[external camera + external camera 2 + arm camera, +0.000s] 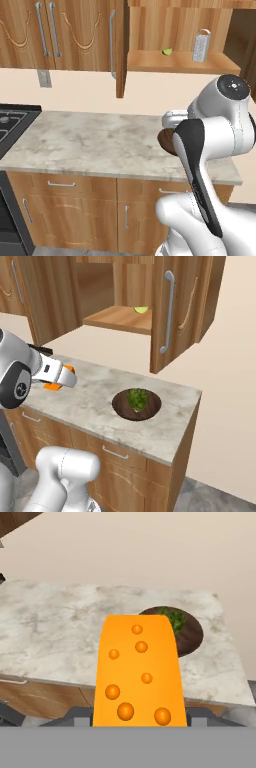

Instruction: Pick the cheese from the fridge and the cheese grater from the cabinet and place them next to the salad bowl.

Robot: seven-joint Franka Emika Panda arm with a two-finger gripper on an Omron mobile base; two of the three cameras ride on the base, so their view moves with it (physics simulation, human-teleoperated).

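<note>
Right under your hand camera sits the cheese (138,677), an orange block with darker round spots, its far end squared off and pointing toward the salad bowl (187,632). In the right base view you see a sliver of the same orange (52,386) poking out beside the white hand, held above the near left part of the counter (90,401).

You have the gripper (138,718) clamped shut on the cheese; the two dark finger tips press it from either side, and the block hides most of them.

Look at the salad bowl: shallow, round, dark brown, with a clump of green leaves in the middle. It rests on the marble counter toward the right end, set back from the front edge. From your hand camera the cheese overlaps the bowl's left rim, but the right base view shows the two well apart.

You have plenty of bare counter to the left of the bowl (136,404) and a narrower strip to its right before the counter's right edge drops away. The front edge runs well below the bowl.

Above, the cabinet (120,50) stands open, its door (170,311) swung out over the counter's far right side. On the wooden shelf you can see the cheese grater (201,46), upright and silver-grey, with a small green item (167,51) to its left. A black stove (12,125) borders the counter at the far left.
</note>
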